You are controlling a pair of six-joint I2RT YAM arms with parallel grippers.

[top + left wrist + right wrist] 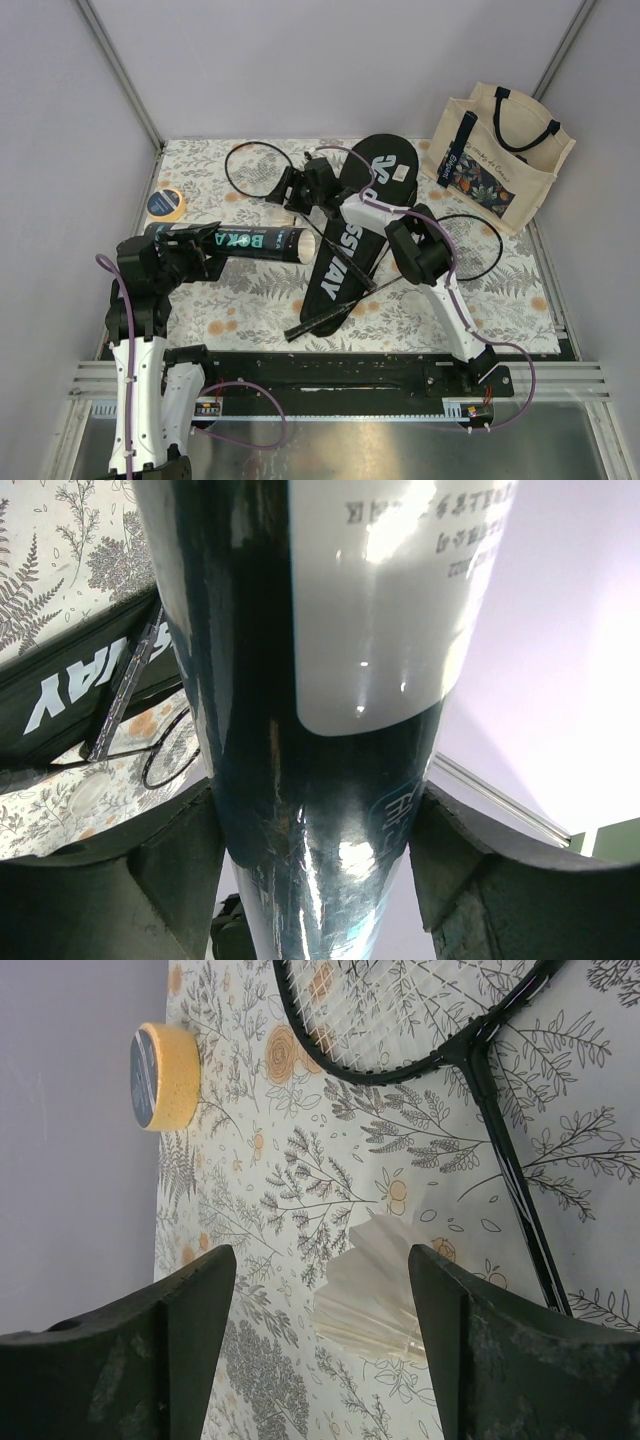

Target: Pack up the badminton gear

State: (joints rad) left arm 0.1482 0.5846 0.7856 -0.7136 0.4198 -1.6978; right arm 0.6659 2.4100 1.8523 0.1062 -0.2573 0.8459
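**1. Near-left of bench.** L end effector was clenched on the tube, both pads against its glossy wall. The grip sat toward the closed end, and the open mouth pointed at bench centre.
- Risk: the long free end could lever the tube round in the pads, so the mouth would sag or swing off line.
- The tube was held clear of the bench.

**2. Bench centre.** The bag lay near-to-far w/ one racket across it, and the R arm reached over both.
- Risk: a low sweep back toward the tube could snag the shaft and drag racket + bag.

**3. Far part, toward left edge.** R end effector was released, jaws wide. The shuttlecock appeared to lie on the bench btwn them, off-centre and close to one finger.
- Risk: on closing, that finger would meet the feathers first and push or flick the shuttlecock out.
- Risk: too firm a squeeze could crush the skirt.
- Risk: the second racket had its shaft just beside, so the outer finger could land on it.

**4. Transfer to tube.**
- Risk: feathers would catch the rim if mouth and shuttlecock were not in line.

**5. Not task items.** Tape roll at left edge, tote at far-right corner.
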